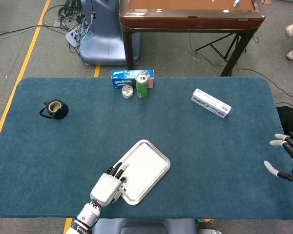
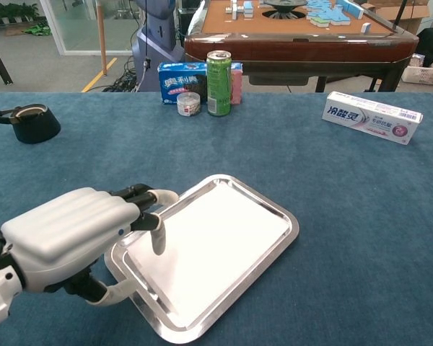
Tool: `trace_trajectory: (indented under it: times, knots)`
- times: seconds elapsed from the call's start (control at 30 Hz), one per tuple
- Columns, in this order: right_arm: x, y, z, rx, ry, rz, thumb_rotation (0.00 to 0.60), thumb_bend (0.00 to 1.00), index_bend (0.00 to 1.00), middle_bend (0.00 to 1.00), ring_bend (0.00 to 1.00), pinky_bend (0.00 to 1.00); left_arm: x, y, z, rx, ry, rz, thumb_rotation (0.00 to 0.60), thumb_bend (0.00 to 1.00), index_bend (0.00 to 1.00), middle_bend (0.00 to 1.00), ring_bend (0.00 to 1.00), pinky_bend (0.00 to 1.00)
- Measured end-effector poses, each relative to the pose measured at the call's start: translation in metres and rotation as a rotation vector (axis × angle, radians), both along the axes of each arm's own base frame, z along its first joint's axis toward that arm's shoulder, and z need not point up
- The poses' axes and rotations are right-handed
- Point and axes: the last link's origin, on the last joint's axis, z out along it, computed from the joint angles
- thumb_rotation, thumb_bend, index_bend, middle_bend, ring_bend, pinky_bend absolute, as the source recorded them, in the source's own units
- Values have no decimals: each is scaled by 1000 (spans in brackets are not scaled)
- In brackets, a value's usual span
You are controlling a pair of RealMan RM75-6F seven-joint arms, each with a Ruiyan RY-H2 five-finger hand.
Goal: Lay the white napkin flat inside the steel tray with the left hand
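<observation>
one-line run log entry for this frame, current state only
napkin: flat inside tray | left hand: at tray's near-left edge, fingers over napkin | right hand: open, at table's right edge | step: looks done

I see the white paper napkin point(image 2: 213, 249) flat in the rectangular steel tray point(image 2: 283, 216); my left hand point(image 2: 72, 234) over its near-left edge.

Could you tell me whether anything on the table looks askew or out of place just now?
Nothing stands out. The white napkin lies flat inside the steel tray, with the left hand over the tray's left corner.
</observation>
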Motion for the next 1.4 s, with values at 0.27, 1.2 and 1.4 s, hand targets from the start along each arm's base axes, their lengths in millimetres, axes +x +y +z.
trace_trajectory:
  times: [0.27, 1.2, 1.4]
  knots:
    - [1, 0, -2, 7, 6, 1, 600, 208, 353, 250, 103, 204, -16, 16, 23, 92, 15, 32, 600, 293, 347, 79, 14, 239]
    - [6, 0, -32, 82, 100, -13, 600, 208, 353, 258, 103, 204, -125, -1, 170, 353, -13, 235, 600, 293, 272, 20, 0, 182]
    - [7, 5, -35, 77, 114, -20, 600, 209, 353, 258, 103, 204, -136, -2, 177, 307, -31, 252, 600, 293, 279, 19, 0, 182]
